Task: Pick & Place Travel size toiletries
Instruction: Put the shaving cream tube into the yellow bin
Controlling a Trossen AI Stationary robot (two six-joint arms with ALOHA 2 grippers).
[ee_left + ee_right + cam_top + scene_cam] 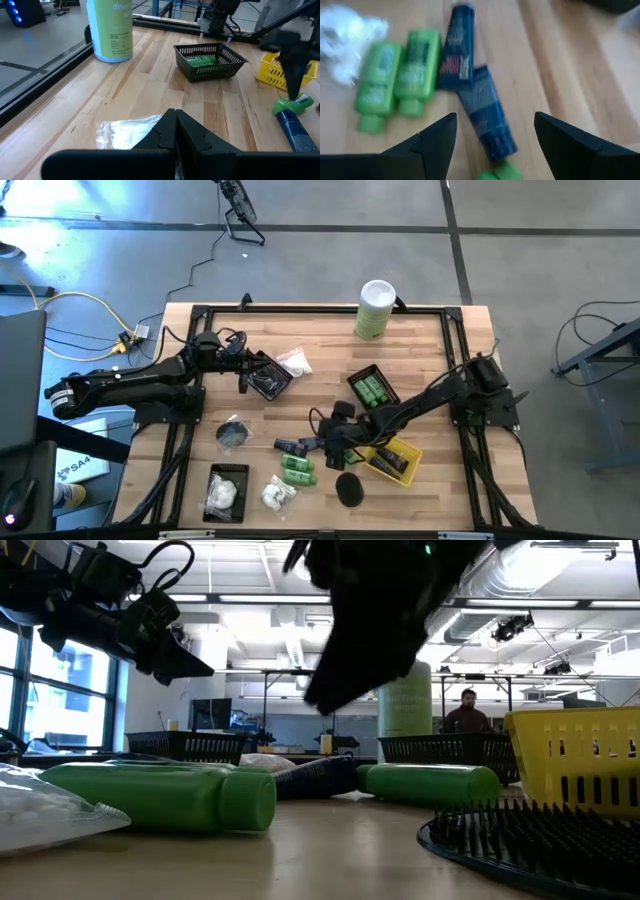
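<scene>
Right gripper (495, 137) fingers spread above 2 navy tubes (485, 107).

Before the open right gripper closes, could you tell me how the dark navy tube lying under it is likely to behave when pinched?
The dark navy tube looks soft-walled, so it would probably flatten slightly between the right gripper fingers. Its glossy surface may be somewhat slippery. It lies flat against a second navy tube, which a push would likely nudge; being rounded, it could also roll a little.
</scene>
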